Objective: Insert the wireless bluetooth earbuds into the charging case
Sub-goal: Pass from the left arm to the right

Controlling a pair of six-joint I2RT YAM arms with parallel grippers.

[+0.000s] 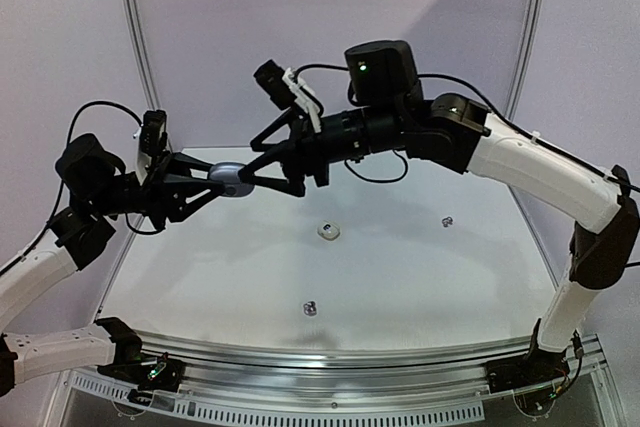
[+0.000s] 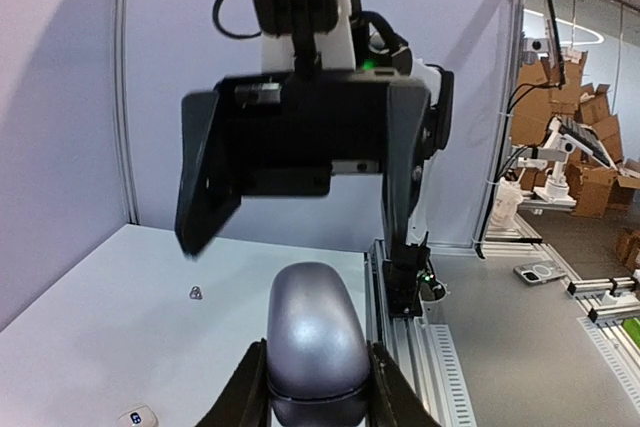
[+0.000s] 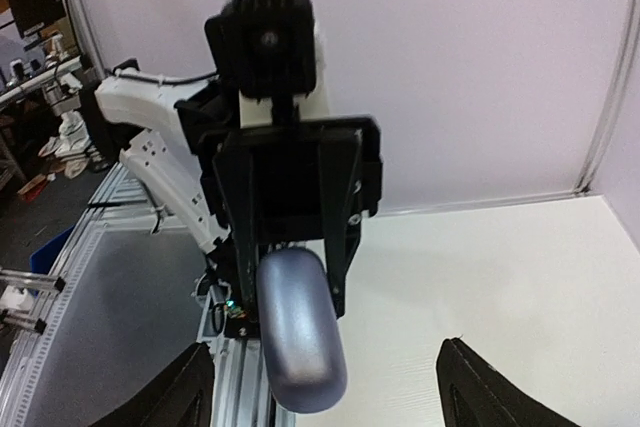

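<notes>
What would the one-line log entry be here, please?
left end effector: shut on case | right end effector: open | earbuds: on table

Bright, even light casts soft shadows; focus is slightly soft.

Held in mid-air above the table (image 1: 420, 277): charging case (image 1: 233, 181), silvery-grey, rounded. On its left, the left gripper (image 1: 220, 181), both fingers pinched on the case's left end. On its right, the right gripper (image 1: 258, 165), fingers splayed wide, tips just beside the case; contact cannot be told. On the table, right of the case and nearer the arm bases, lies a white rounded object. Closer still to the bases, also right of the case: the near dark earbud (image 1: 310, 308). Well off to the case's right, apart from the other two: the far dark earbud (image 1: 447, 219).
</notes>
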